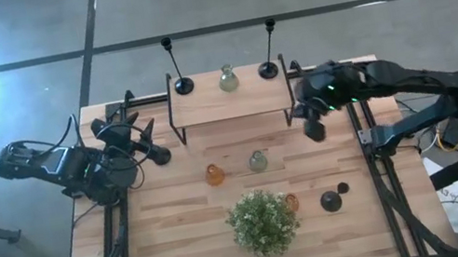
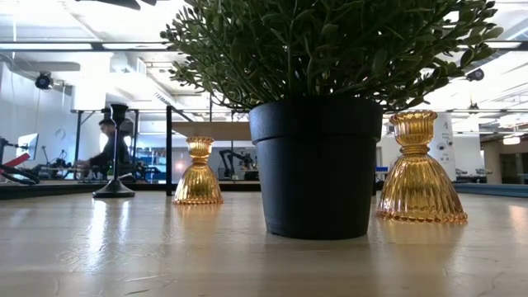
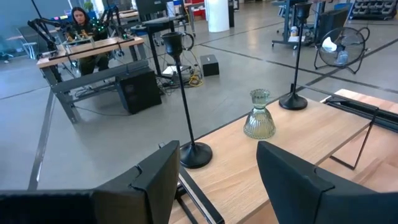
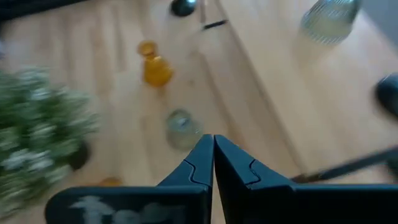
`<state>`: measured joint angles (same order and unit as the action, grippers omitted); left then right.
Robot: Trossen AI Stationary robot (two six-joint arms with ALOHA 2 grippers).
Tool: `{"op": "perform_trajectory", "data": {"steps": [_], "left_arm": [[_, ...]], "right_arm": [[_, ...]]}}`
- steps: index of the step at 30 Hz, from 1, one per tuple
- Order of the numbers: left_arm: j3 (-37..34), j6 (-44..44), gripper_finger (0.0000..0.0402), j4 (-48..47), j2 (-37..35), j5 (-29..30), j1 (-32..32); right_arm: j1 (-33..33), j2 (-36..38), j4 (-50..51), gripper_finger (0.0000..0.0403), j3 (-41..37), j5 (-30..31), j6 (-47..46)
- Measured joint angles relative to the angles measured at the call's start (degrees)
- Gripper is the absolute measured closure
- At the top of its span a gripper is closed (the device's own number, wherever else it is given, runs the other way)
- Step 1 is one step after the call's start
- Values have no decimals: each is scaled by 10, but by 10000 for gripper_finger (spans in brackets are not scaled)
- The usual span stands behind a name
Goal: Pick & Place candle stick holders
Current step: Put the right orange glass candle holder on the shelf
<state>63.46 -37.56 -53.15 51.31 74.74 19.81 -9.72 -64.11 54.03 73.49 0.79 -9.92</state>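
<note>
Two tall black holders [image 1: 182,85] [image 1: 268,67] and a pale green glass holder [image 1: 228,78] stand on the raised wooden shelf [image 1: 230,105] at the back. On the table stand an amber glass holder [image 1: 214,174], a pale green one [image 1: 258,161], another amber one [image 1: 291,202] beside the plant, and a short black holder [image 1: 331,201]. The low view shows another short black holder [image 2: 115,157] at the left. My left gripper [image 1: 141,139] is open and empty left of the shelf, facing the left tall holder [image 3: 186,93]. My right gripper [image 1: 314,128] is shut and empty at the shelf's right end, above the table.
A bushy green plant in a black pot [image 1: 263,222] stands at the near middle and blocks much of the low view [image 2: 318,165]. The shelf rests on thin black legs [image 1: 179,137]. Bare wood lies at the near left [image 1: 164,244]. A person sits at a desk far behind [image 3: 78,18].
</note>
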Motion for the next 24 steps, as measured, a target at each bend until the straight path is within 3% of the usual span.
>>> {"op": "perform_trajectory", "data": {"steps": [7,14,24], "left_arm": [[0,0,183,0,0,0,0],[0,2,183,0,0,13,0],[0,-4,183,0,0,48,0]], "right_arm": [[102,49,23,394,0,2,-105],[193,27,33,394,-1,6,-125],[230,-32,43,394,2,-23,-203]]}}
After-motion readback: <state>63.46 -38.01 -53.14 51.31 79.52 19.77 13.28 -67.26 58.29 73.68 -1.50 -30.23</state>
